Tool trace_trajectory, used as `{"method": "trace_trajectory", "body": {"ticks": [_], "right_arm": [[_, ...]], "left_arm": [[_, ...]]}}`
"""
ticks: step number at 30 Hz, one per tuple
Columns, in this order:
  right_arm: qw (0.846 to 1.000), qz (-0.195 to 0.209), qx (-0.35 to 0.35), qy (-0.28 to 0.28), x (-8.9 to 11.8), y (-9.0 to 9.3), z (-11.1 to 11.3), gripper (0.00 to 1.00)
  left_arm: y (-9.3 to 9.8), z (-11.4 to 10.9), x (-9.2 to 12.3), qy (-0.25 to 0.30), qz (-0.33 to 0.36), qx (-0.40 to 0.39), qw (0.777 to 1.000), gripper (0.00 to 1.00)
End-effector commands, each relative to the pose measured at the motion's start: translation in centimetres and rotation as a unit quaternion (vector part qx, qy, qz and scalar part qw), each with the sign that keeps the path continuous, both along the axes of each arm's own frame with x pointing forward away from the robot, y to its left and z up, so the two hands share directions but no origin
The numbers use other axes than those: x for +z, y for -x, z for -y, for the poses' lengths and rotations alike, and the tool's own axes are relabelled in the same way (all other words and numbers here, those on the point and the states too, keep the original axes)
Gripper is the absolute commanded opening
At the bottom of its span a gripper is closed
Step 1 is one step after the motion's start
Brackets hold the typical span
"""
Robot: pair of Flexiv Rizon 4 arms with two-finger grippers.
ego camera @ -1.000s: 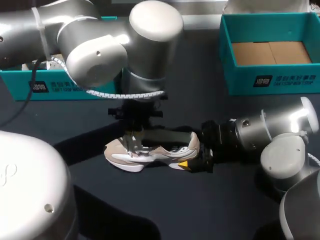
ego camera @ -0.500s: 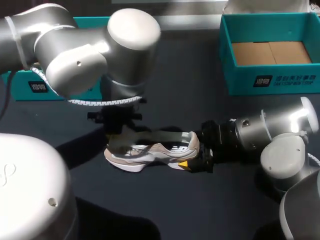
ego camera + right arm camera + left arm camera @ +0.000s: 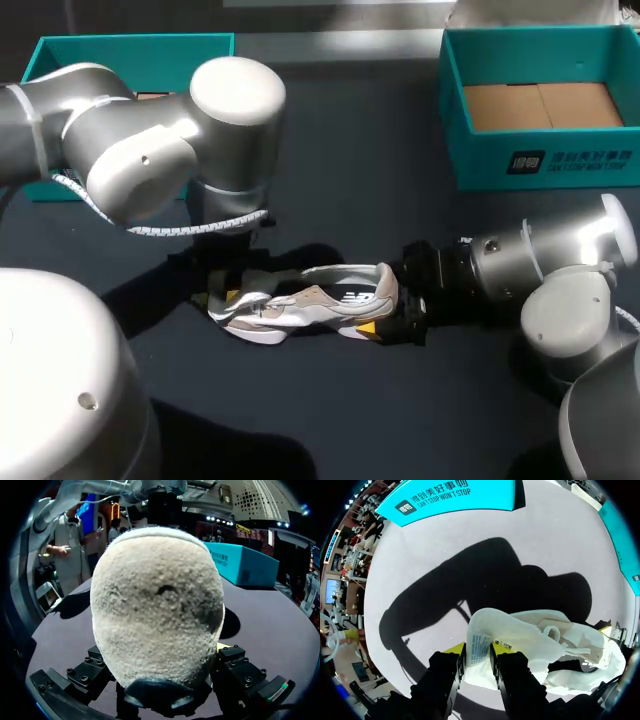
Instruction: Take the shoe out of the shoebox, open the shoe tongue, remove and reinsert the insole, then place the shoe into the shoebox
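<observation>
Left gripper [image 3: 479,652] is pinched nearly closed on the shoe's tongue [image 3: 512,627], which I judge thin, limp and light, so best held near its end. Right gripper [image 3: 162,670] clamps the heel of the shoe [image 3: 315,302]. It lies mid-table, toe toward 9 o'clock, with the shoebox [image 3: 540,160] at 1 o'clock.

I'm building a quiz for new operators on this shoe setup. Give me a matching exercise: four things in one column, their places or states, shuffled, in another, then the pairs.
Things
1. left end effector
2. right end effector
3. shoe
4. teal shoebox at far right

Places or states
A. empty, brown floor showing
B. clamped on the heel
C. on the dark table, between both arms
D. clamped on the white labelled tongue

Pairs: 1-D, 2-B, 3-C, 4-A
</observation>
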State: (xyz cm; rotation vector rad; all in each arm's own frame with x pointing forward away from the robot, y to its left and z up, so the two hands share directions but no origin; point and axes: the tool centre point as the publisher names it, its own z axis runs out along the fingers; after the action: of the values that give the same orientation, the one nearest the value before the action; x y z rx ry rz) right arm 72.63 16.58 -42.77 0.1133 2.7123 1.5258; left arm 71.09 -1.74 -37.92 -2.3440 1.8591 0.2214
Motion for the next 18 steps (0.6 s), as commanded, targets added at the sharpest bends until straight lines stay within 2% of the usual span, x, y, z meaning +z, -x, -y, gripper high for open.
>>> {"method": "trace_trajectory", "body": {"ticks": [1,3,8,11,14,16,18], "right_arm": [[1.0,0.001,-0.001,0.002,-0.6,-0.1,-0.2,0.0],[1.0,0.001,-0.001,0.002,-0.6,-0.1,-0.2,0.0],[1.0,0.001,-0.001,0.002,-0.6,-0.1,-0.2,0.0],[1.0,0.001,-0.001,0.002,-0.6,-0.1,-0.2,0.0],[1.0,0.001,-0.001,0.002,-0.6,-0.1,-0.2,0.0],[1.0,0.001,-0.001,0.002,-0.6,-0.1,-0.2,0.0],[1.0,0.001,-0.001,0.002,-0.6,-0.1,-0.2,0.0]], "left_arm": [[0.2,-0.6,1.4,0.017,0.013,-0.004,1.0,0.84],[0.2,-0.3,2.5,0.027,0.02,-0.015,0.999,0.98],[0.4,0.7,5.4,0.082,0.032,-0.076,0.993,1.0],[0.3,2.0,7.3,0.12,0.035,-0.159,0.979,1.0],[0.2,3.6,9.1,0.161,0.038,-0.267,0.949,1.0],[0.2,4.9,10.2,0.165,0.034,-0.331,0.928,1.0],[0.2,6.1,11.0,0.166,0.02,-0.41,0.897,1.0]]}}
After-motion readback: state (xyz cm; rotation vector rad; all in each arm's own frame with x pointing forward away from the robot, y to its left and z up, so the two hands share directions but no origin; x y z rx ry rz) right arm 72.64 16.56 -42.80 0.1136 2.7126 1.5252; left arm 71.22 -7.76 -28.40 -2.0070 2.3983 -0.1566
